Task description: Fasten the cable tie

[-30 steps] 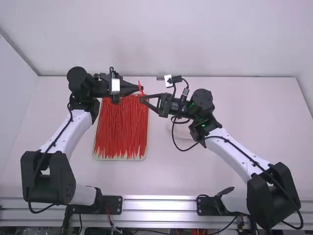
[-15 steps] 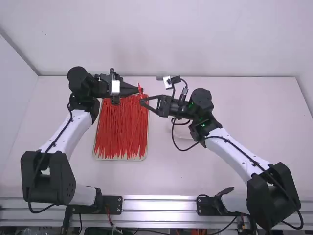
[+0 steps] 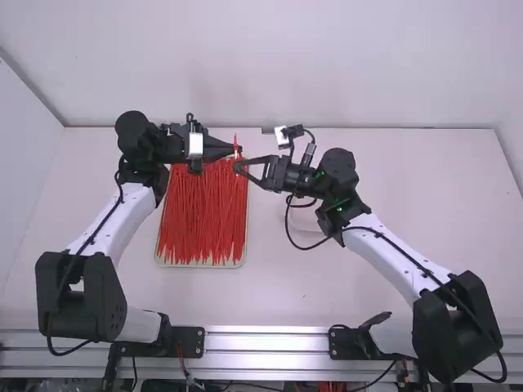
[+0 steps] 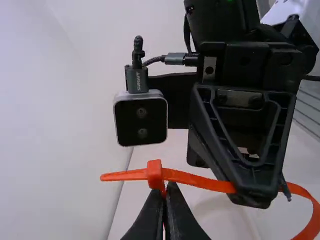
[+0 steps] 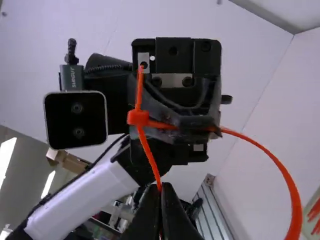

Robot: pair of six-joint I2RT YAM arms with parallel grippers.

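Black two-finger left pincer (image 4: 163, 202) is clamped together on a single red-orange plastic cable tie (image 4: 155, 173), gripping it directly beside the square locking head. Black two-finger right pincer (image 5: 156, 195) is likewise pressed together on the same tie, on the strap section that runs through the head. Both tips meet nose to nose above the far end of the tray, the left arm reaching in from the left and the right arm from the right. This opposed hold appears intended to fix the head with one arm so that the other can draw the strap through it. In both wrist views the strap crosses at the head, a short tip projects beyond it, and the remainder sweeps round in a wide loop. Judged from this, the tie is threaded but not drawn tight.

Below the pincers, a pale flat tray with rounded corners (image 3: 200, 265) lies on the white worktop (image 3: 441, 188), left of centre. It carries a dense layer of loose red cable ties (image 3: 202, 212), laid lengthwise near to far, presumably as stock.

Count: two pincers, both occupied; one tie in hand; one tray; loose ties too numerous to count.
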